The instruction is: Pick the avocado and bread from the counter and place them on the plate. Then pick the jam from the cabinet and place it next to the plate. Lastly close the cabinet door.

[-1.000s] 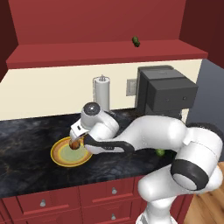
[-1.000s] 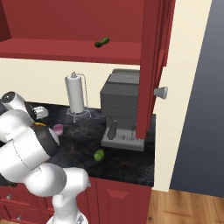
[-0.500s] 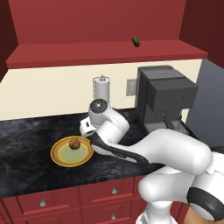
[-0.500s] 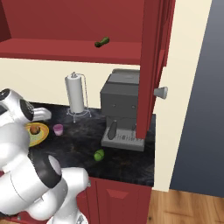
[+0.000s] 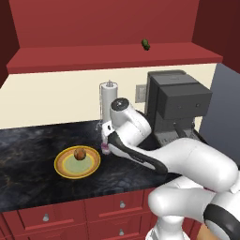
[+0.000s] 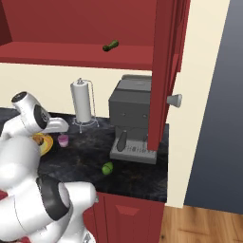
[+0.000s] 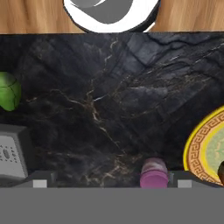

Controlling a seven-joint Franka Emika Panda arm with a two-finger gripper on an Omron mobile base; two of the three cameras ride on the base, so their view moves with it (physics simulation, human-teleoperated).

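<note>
Bread (image 5: 79, 153): brown-orange roll lying on the plate (image 5: 65, 170), slightly toward 12 o'clock of the pale green centre. Plate: yellow-orange rim, resting on the black veined table (image 5: 28, 154). Tool (image 7: 109, 183): released, jaws spread wide, nothing between them, hovering low over the table. Jam (image 6: 62, 140): pink-purple jar standing on the table just beside the plate at its 3 o'clock, under the tool. Avocado (image 6: 107, 168): bright green, on the table well apart from the plate, near the front of the grey coffee machine (image 6: 133, 118). Paper-towel roll (image 5: 108, 99): upright, at the plate's 1 o'clock. Cabinet (image 6: 165, 71): door standing open; small dark green item (image 5: 146, 44) on its shelf.
</note>
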